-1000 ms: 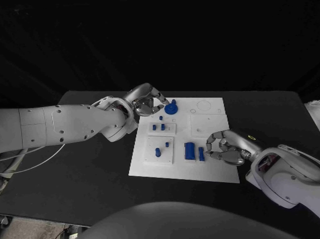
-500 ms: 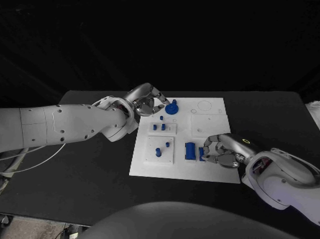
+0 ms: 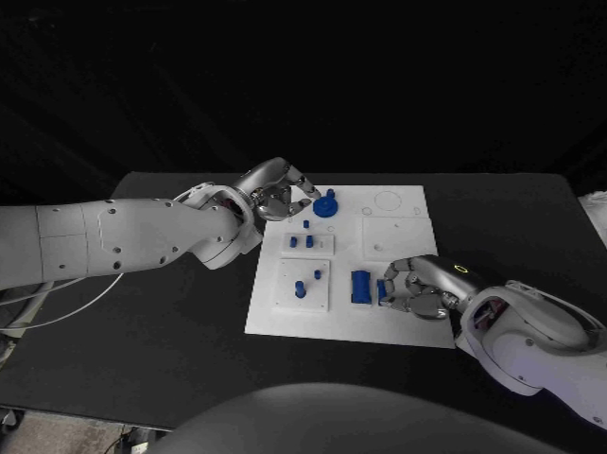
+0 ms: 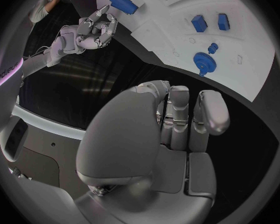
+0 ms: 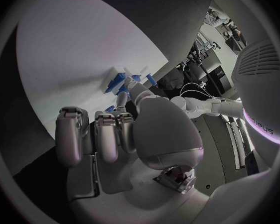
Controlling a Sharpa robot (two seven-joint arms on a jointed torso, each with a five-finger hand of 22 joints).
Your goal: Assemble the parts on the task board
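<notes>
Right hand [image 3: 420, 287] sits at the near right part of the board [image 3: 399, 326], fingers curled around the slim blue bar [image 3: 383, 291] lying there; fingertips look to touch it, but a firm pinch cannot be told. Just left of that bar lies a wider blue block [image 3: 361, 286], apart from the hand. Right wrist view: fingers [image 5: 105, 134] bent down toward the board [image 5: 65, 59], blue pieces [image 5: 118, 82] just past the fingertips.

Left hand [image 3: 274, 189] hovers at the far left corner of the board, fingers curled in together, holding nothing visible. Blue gear [image 3: 325, 206] stands just right of it, apart from the fingers. Left wrist view: fingers [image 4: 184, 114] folded close side by side, gear [image 4: 204, 60] beyond them on the board [image 4: 177, 30], two small blue blocks [image 4: 210, 22] further on.

Mid board, left column: two small blue blocks [image 3: 301, 242] side by side, and nearer, a short peg [image 3: 300, 288] with a tiny piece [image 3: 316, 274] beside it. Table [image 3: 154, 312] is black.
</notes>
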